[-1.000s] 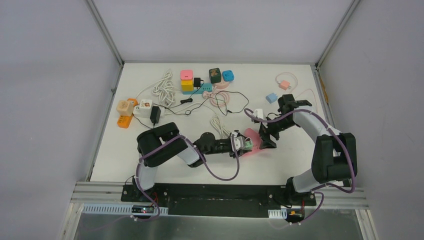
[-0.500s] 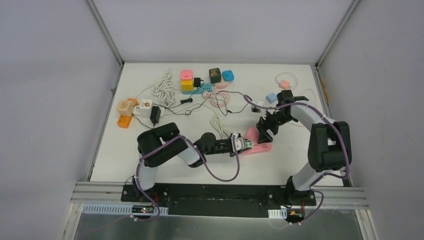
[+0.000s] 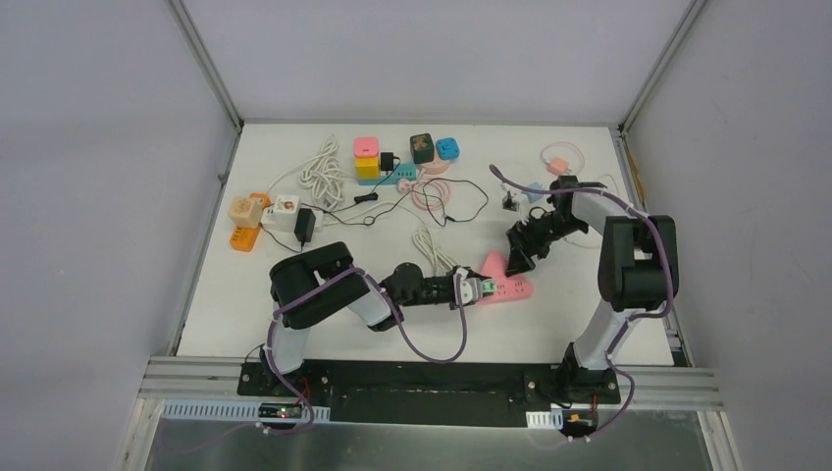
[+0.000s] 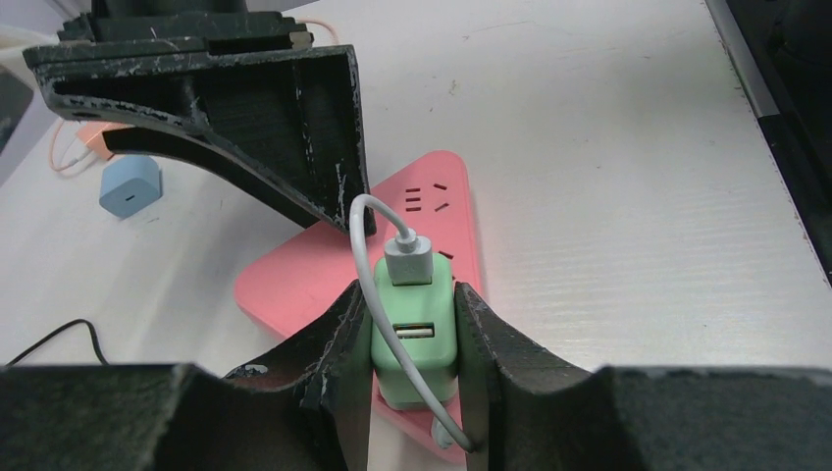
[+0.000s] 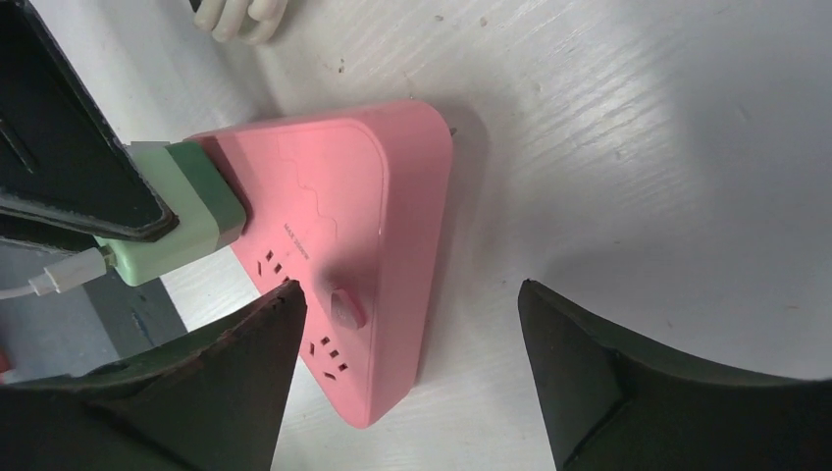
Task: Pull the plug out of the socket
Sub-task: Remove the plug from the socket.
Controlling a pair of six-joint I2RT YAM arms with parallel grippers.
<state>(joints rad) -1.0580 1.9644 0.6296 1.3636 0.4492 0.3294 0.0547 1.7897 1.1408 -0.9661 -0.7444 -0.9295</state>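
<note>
We find only one piece of writing: a faint line of small print on the face of the pink socket strip (image 5: 363, 196), seen from the right wrist and too small to read. The green plug (image 4: 412, 343) carries no label that we can make out.

The left gripper (image 4: 407, 294) has its jaws closed on the green plug, one pad on each flank. The plug sits seated on the strip, which lies flat near the middle of the desk (image 3: 589, 324).

The left wrist view alone shows the plug's face. There is a free USB port there, and above it a grey connector with a white cable (image 4: 361, 245) looping away.

The right wrist view alone shows the strip's rocker button (image 5: 345, 308), and both wrist views show its pin slots.

The right gripper (image 5: 409, 291) has its jaws wide apart over the strip's other end, holding nothing.

Only the top view shows the coloured cube adapters (image 3: 366, 157) along the far edge.
</note>
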